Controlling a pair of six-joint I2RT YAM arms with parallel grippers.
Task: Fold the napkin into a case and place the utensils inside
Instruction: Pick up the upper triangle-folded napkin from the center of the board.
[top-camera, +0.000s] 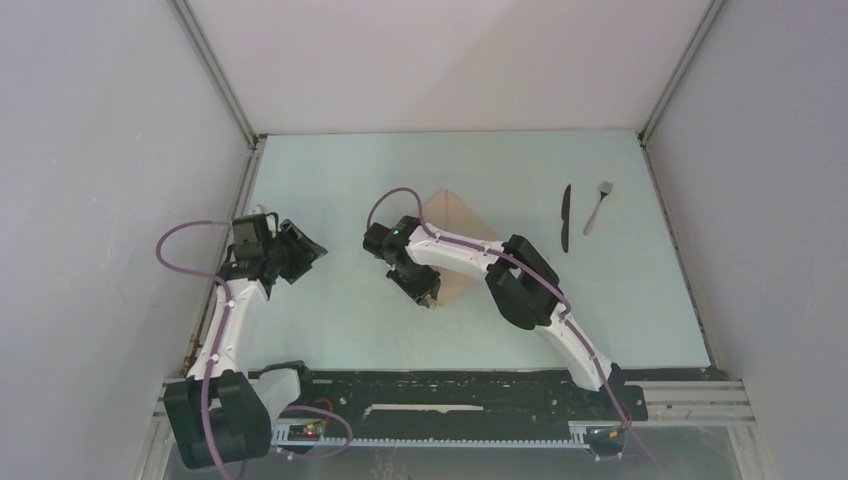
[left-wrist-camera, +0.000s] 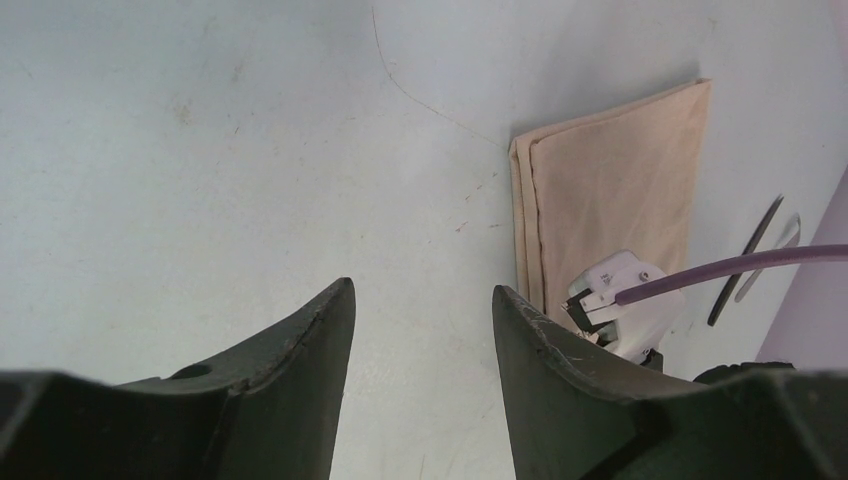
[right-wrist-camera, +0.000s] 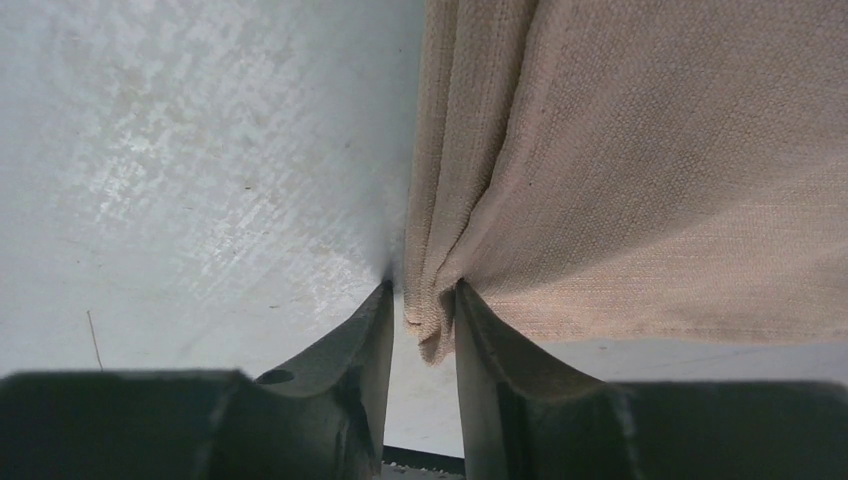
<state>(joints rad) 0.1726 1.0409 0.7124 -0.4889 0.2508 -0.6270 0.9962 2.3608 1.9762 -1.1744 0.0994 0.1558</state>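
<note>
On the left of the pale table (top-camera: 330, 180), the left gripper (left-wrist-camera: 422, 290) hangs over bare surface with its fingers spread and nothing between them. It is well apart from the cloth, probably parked so that the other arm has room to work. Near the middle lies the beige napkin (top-camera: 460, 220), already doubled over: the wrist views show several layers stacked along its left edge, so the case looks partly formed rather than finished. The right arm reaches leftward across it, and the right gripper (right-wrist-camera: 423, 295) is pinched on the near end of that layered edge, where the cloth bunches into a small tuck between the fingers. My guess is that it grips there to hold all layers together for the next fold or pull (a hold on a single layer would let the others slide). Further right, well clear of the napkin, the black knife (top-camera: 565, 217) lies with the grey fork (top-camera: 597, 208) just beside it. Neither has been touched, and they seem kept out of the way until the pocket is ready.
</note>
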